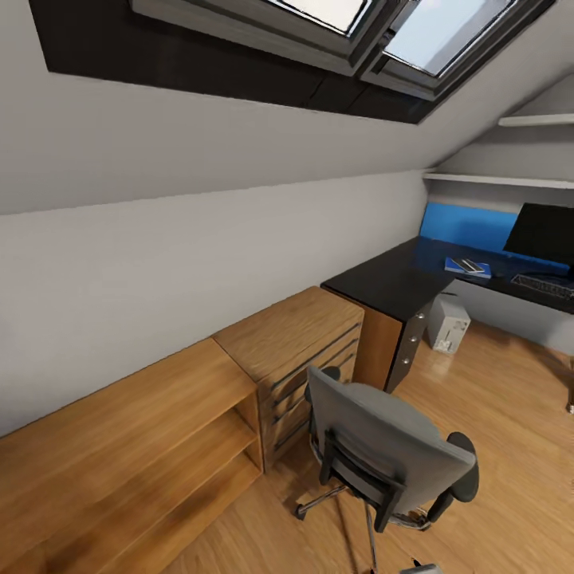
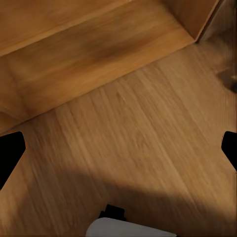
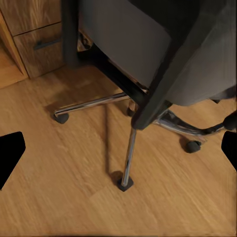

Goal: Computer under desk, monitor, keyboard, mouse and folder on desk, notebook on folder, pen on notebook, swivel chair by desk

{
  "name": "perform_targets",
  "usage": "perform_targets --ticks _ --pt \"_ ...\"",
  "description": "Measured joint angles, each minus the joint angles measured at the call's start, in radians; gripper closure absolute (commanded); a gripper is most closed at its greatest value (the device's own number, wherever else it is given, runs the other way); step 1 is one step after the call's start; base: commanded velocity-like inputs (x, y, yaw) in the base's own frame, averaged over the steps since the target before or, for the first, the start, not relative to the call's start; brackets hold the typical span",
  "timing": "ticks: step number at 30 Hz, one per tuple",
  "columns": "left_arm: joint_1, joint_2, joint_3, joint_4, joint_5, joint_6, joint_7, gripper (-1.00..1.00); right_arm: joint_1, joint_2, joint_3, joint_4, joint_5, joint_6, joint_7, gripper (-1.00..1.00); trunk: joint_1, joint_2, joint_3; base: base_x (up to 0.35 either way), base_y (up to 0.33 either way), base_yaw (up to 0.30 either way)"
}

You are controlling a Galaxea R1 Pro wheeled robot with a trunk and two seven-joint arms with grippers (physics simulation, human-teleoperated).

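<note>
Grey swivel chair (image 1: 391, 446) is showing black armrests and chrome legs over honey-striped plank floor (image 1: 510, 414). Black desk (image 1: 399, 279) is carrying a blue folder (image 1: 466, 267); pale grey-white computer (image 1: 448, 323), oak drawer unit (image 1: 299, 343).

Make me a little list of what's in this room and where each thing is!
room: attic bedroom, skylight, wood floor
desk: black top, by the far wall
monitor: on the desk
keyboard: on the desk, before the monitor
folder: blue, on the desk, something dark lying on it
computer: on the floor under the desk
swivel chair: grey, apart from the desk, near the oak drawer unit
grippers: both wide open
</note>
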Motion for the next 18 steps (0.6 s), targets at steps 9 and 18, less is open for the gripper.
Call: perform_targets --ticks 9,18 --pt "0.000 0.000 0.000 0.000 0.000 0.000 0.000 -1.00 0.000 0.000 0.000 0.000 0.000 0.000 0.000 -1.00 0.000 0.000 0.000 0.000 0.000 -0.300" --pt "0.000 0.000 0.000 0.000 0.000 0.000 0.000 -1.00 0.000 0.000 0.000 0.000 0.000 0.000 0.000 -1.00 0.000 0.000 0.000 0.000 0.000 -0.300"
